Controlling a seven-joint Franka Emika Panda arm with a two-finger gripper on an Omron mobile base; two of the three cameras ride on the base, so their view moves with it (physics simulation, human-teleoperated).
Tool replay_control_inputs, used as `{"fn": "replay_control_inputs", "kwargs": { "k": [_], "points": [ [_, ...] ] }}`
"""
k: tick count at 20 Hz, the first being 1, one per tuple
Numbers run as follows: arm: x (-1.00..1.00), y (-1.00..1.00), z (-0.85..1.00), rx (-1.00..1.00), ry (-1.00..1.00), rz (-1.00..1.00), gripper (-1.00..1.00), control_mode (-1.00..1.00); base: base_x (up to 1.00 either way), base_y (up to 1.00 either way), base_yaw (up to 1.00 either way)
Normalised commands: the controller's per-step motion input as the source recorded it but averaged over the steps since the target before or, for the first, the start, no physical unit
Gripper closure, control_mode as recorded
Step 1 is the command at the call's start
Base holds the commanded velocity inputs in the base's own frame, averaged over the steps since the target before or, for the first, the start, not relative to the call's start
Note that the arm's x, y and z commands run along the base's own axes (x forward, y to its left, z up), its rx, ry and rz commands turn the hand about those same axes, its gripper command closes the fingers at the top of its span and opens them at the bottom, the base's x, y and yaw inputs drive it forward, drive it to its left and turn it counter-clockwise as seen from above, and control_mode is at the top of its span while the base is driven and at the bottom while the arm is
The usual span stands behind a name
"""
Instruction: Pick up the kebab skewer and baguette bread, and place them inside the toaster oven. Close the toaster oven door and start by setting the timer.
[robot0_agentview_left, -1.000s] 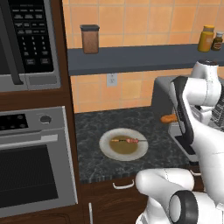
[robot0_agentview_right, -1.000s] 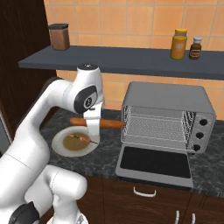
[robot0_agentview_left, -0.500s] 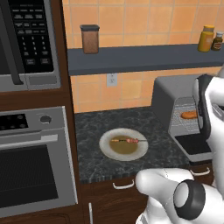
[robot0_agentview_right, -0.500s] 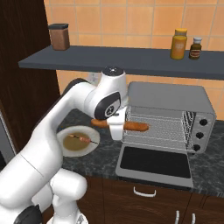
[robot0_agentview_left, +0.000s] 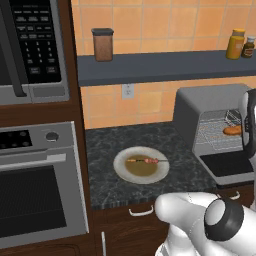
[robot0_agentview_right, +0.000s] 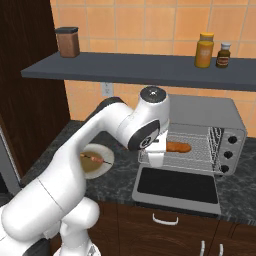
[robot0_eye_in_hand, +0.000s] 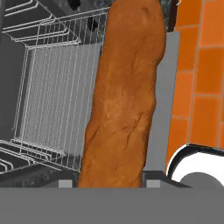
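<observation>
The baguette bread (robot0_eye_in_hand: 124, 96) is gripped between the fingers of the gripper (robot0_eye_in_hand: 109, 183), whose jaws are held apart by the lower end of the loaf at the bottom centre of the hand view. In the right base view, the loaf's free end (robot0_agentview_right: 178, 147) is seen right of centre, over the wire rack at the mouth of the toaster oven (robot0_agentview_right: 202, 131). The toaster oven door (robot0_agentview_right: 177, 186) lies dropped open below it, towards the lower right of that frame. The kebab skewer (robot0_agentview_left: 142, 160) is left on the plate (robot0_agentview_left: 122, 172) in the lower middle of the left base view, well apart from the oven. It is judged that the loaf could be caught on the rack wires or the oven's side wall if it is pushed in at an angle. If the hold is released too near the front edge, the loaf might roll out onto the door and block its closing later.
</observation>
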Motion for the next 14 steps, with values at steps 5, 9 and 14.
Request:
{"fn": "replay_control_inputs", "kwargs": {
  "k": [5,9,14],
  "points": [
    [0.23,-0.18,-0.01,0.00,-0.05,-0.05,1.00,-1.00,0.00,0.00,0.00],
    [0.42,-0.22,-0.14,0.00,0.00,-0.01,1.00,-1.00,0.00,0.00,0.00],
    [0.35,-0.15,-0.39,0.00,0.00,0.00,1.00,-1.00,0.00,0.00,0.00]
  ]
}}
